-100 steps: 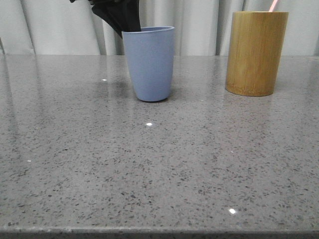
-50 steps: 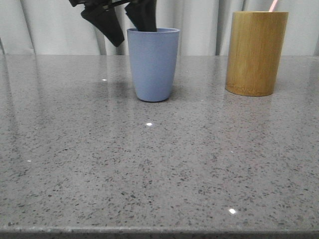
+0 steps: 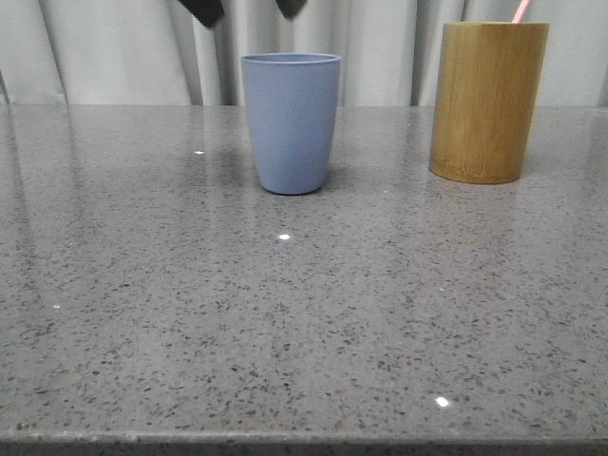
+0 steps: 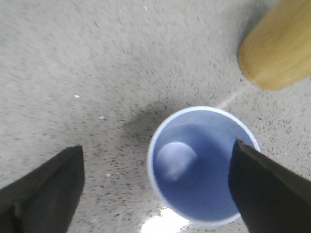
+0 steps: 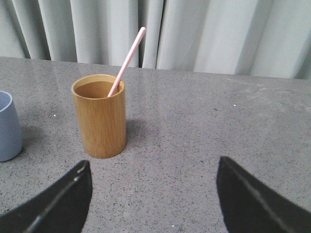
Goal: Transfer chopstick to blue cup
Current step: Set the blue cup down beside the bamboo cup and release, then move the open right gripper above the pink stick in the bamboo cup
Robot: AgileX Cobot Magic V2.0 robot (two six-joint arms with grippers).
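Observation:
The blue cup (image 3: 291, 123) stands upright and empty on the grey table, left of centre. My left gripper (image 3: 247, 9) hangs open above it, only its fingertips (image 3: 204, 11) showing at the top edge. In the left wrist view the gripper (image 4: 157, 145) looks down into the cup (image 4: 209, 179), touching nothing. One pale pink chopstick (image 5: 129, 58) leans in the bamboo holder (image 5: 99, 119); its tip (image 3: 521, 10) shows in the front view. My right gripper (image 5: 153, 162) is open and empty, well short of the holder.
The bamboo holder (image 3: 488, 100) stands at the back right, about a cup's width from the blue cup, and shows in the left wrist view (image 4: 277, 48). The blue cup (image 5: 7, 128) is at the right wrist view's edge. Pale curtains hang behind the speckled table (image 3: 285, 313).
My left gripper let go of the blue cup's rim, opened and rose nearly out of the front view. The cup shifted slightly right and now stands straight.

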